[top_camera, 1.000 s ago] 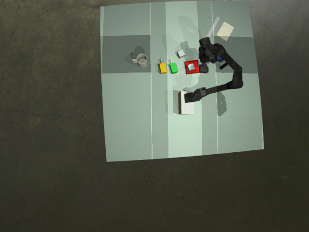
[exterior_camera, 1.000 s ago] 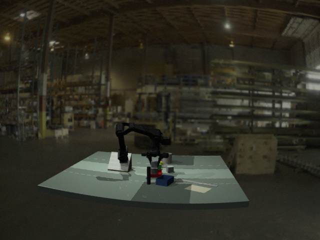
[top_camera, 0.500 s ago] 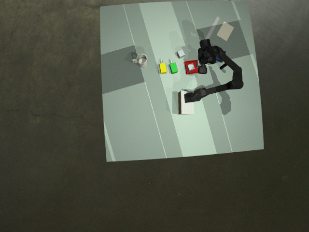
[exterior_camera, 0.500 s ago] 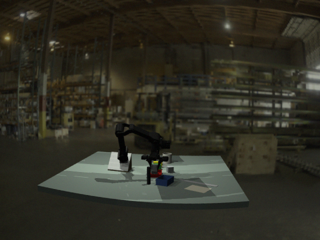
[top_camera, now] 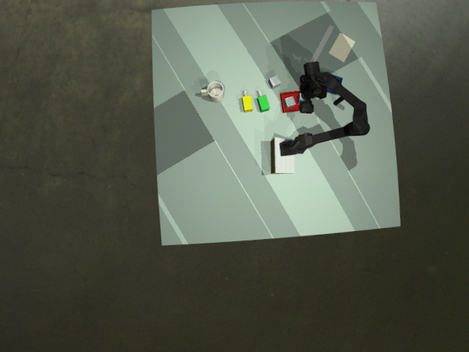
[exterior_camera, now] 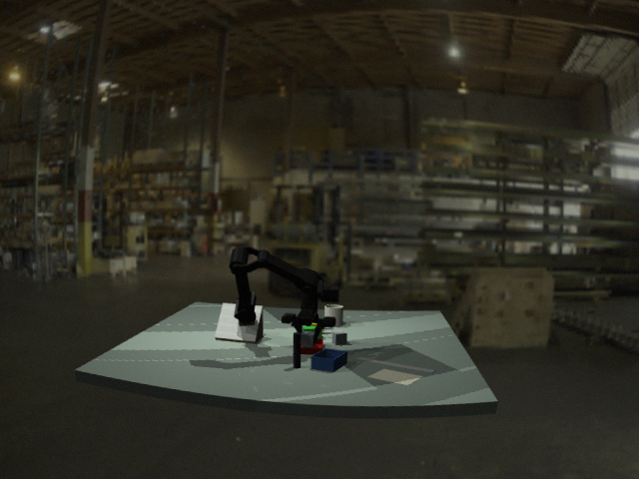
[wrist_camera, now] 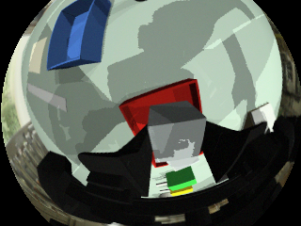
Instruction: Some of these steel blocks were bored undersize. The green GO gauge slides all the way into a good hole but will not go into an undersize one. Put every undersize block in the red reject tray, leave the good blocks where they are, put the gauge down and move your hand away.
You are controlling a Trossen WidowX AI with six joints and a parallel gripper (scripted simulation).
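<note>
Block (wrist_camera: 177,134), grey steel cube, between black fingers above red tray (top_camera: 290,110) (exterior_camera: 312,349) (wrist_camera: 160,104)

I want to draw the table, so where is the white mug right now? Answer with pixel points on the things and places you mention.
In the top view, the white mug (top_camera: 216,96) (exterior_camera: 333,315) stands left of the yellow-handled gauge (top_camera: 247,103), nearest the table's left edge.

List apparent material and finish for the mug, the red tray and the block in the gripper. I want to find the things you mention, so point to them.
Mug (top_camera: 216,97) (exterior_camera: 333,314): probably glazed ceramic; pale grey, smooth wall.
Red tray (top_camera: 285,109) (exterior_camera: 313,350) (wrist_camera: 160,104): likely painted metal or plastic, can't tell which; uniform red, no grain.
Block in the gripper (wrist_camera: 177,137): looks like steel, fairly smooth; plain grey faces, pale bright patch on one.
</note>
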